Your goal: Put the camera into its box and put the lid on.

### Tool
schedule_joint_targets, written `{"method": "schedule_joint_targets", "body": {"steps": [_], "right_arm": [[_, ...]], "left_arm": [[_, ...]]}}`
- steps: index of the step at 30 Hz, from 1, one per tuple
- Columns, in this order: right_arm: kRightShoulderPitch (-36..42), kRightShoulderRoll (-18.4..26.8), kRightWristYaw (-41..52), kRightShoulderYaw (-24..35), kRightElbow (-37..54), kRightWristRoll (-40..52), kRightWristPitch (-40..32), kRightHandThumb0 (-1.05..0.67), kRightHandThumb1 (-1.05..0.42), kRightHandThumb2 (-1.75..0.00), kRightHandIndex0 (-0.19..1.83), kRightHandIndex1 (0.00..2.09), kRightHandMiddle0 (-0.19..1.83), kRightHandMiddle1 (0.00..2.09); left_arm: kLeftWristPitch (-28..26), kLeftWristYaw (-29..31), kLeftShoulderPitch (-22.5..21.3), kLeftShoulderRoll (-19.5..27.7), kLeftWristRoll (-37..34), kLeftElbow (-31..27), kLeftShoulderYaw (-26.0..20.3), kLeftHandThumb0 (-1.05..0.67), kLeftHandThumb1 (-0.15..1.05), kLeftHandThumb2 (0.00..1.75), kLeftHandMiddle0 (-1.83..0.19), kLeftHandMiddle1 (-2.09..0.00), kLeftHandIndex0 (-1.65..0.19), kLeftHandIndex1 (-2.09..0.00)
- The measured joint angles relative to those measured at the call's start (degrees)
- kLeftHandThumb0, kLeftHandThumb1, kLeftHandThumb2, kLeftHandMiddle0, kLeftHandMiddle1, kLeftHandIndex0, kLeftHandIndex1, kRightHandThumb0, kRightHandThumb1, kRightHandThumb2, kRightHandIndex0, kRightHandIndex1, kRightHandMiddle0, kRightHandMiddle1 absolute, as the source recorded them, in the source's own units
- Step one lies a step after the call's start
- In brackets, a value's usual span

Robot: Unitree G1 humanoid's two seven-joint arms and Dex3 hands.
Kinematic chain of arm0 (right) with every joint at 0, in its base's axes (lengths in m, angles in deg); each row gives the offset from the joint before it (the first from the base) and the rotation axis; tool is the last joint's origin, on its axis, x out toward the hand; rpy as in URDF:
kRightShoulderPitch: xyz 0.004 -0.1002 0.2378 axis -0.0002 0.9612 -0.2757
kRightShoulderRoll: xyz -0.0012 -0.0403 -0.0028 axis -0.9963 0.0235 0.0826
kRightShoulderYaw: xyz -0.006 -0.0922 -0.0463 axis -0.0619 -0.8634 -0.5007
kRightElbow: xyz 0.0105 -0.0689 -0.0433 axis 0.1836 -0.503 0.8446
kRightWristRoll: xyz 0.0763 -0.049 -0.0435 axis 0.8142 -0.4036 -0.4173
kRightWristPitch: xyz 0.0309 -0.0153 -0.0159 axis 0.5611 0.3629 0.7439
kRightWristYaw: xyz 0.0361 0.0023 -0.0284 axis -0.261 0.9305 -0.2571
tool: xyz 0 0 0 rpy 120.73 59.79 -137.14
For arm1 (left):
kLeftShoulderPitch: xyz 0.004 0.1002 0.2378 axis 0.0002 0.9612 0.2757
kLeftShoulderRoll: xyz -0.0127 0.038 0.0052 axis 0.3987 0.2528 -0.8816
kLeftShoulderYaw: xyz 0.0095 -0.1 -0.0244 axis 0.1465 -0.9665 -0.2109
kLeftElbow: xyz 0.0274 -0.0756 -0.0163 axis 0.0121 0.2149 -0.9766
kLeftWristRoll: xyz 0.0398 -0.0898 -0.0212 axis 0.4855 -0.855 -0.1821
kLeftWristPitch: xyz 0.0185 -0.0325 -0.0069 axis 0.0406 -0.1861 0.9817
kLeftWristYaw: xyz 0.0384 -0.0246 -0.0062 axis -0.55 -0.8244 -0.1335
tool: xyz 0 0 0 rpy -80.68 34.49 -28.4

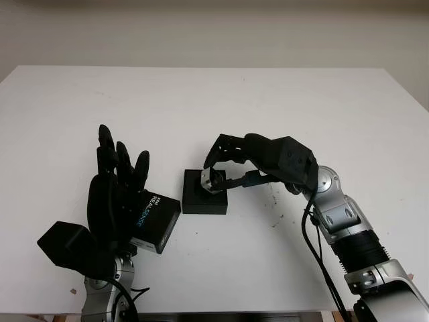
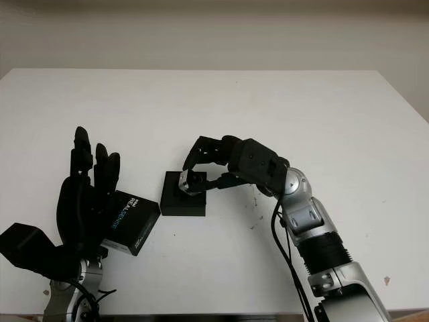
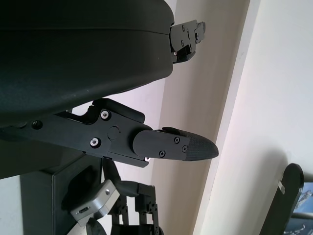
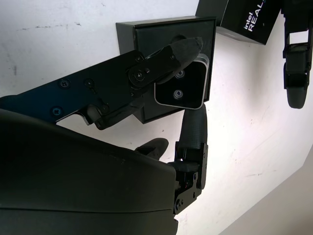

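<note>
The small silver camera [image 1: 213, 182] is pinched in my right hand [image 1: 216, 173], which is shut on it just above the open black box base [image 1: 203, 202] at the table's centre. In the right wrist view the camera [image 4: 180, 88] hangs over the base's recess [image 4: 146, 34], tilted. The black lid [image 1: 158, 222] with white lettering lies left of the base, leaning against my left hand [image 1: 123, 151]. That hand stands upright beside the lid, open and holding nothing.
The white table [image 1: 221, 107] stretches far behind and to the right of the box. Its front edge runs close below the lid and both forearms. A few small dark specks [image 1: 275, 225] mark the surface right of the base.
</note>
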Motion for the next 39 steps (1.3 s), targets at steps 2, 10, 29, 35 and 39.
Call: {"method": "schedule_joint_targets", "body": {"steps": [2,10,29,35,39], "right_arm": [[-0.1,-0.4,0.0,0.0,-0.6,0.0,0.2,-0.49,-0.95,-0.05,0.28,0.41,0.32,1.71],[-0.3,-0.6,0.0,0.0,-1.6,-0.6,1.3,-0.50,-0.96,-0.05,0.26,0.43,0.31,1.70],[-1.4,5.8,6.2,-4.6,1.6,-8.1,8.7,-0.69,-0.92,-0.05,-0.19,0.00,-0.02,0.20],[-1.4,5.8,6.2,-4.6,1.6,-8.6,9.0,-0.68,-0.91,-0.05,-0.19,0.00,0.00,0.17],[-1.2,5.8,5.6,-4.5,1.6,-8.7,9.9,-0.69,-0.92,-0.06,-0.19,0.00,0.00,0.15]], "left_arm": [[0.0,0.1,0.0,0.0,-0.2,0.0,0.0,-0.55,1.05,0.22,0.19,0.00,0.19,0.00],[0.3,0.1,0.2,0.0,-0.2,0.0,0.0,-0.54,1.05,0.23,0.19,0.00,0.19,0.00],[0.5,0.1,0.7,-0.5,-0.2,-0.1,0.1,-0.54,1.05,0.21,0.19,0.00,0.19,0.00],[0.8,0.0,0.8,-0.6,-0.1,-0.1,0.2,-0.54,1.05,0.21,0.19,0.00,0.19,0.00],[1.2,0.0,0.9,-0.8,-0.2,0.0,0.2,-0.54,1.05,0.21,0.19,0.00,0.19,0.00]]}}
